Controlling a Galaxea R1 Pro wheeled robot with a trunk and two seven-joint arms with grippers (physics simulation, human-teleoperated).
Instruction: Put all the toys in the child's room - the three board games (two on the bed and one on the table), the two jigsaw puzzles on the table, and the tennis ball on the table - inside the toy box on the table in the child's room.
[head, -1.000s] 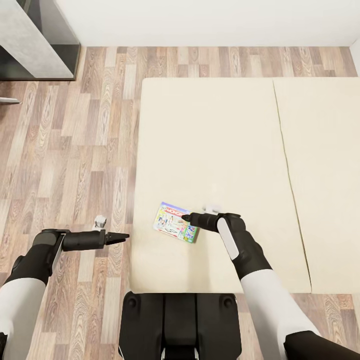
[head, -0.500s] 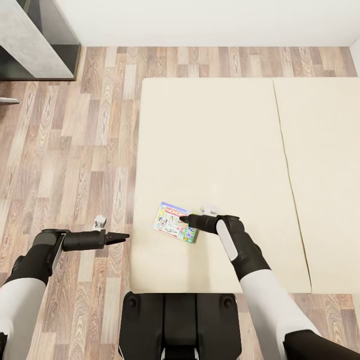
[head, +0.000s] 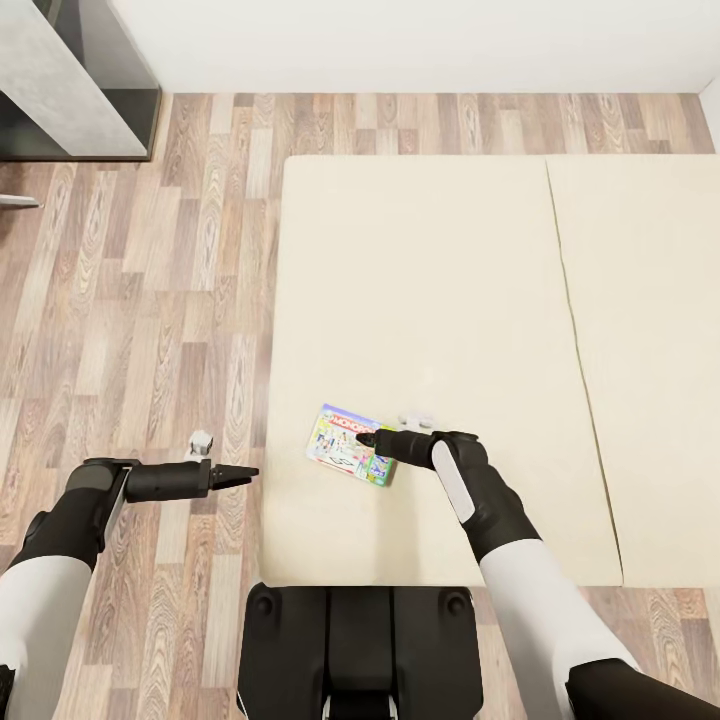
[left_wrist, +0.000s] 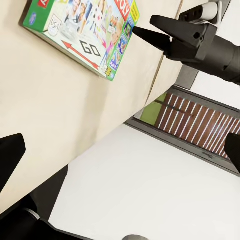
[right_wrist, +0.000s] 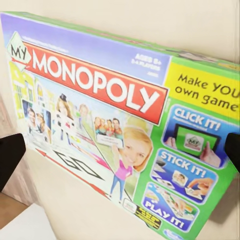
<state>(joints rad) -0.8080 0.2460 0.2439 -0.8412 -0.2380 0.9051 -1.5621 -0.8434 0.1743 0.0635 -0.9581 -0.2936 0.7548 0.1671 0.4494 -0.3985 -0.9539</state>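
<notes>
On the bed (head: 430, 270), near its front left corner, the board game (head: 345, 445) lies flat. The right end effector (head: 368, 438) hovers spread over it; the left end effector (head: 248, 471) hangs spread above the floor (head: 130, 300).

The right gripper (head: 366, 438) is edged slightly further over the board game (head: 350, 444), jaws spread.

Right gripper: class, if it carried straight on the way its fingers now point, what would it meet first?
Most likely the board game lying flat on the bed. The right gripper hangs just above the box's right half with its jaws open, and its wrist view looks straight at the lid; exact height is unclear.
</notes>
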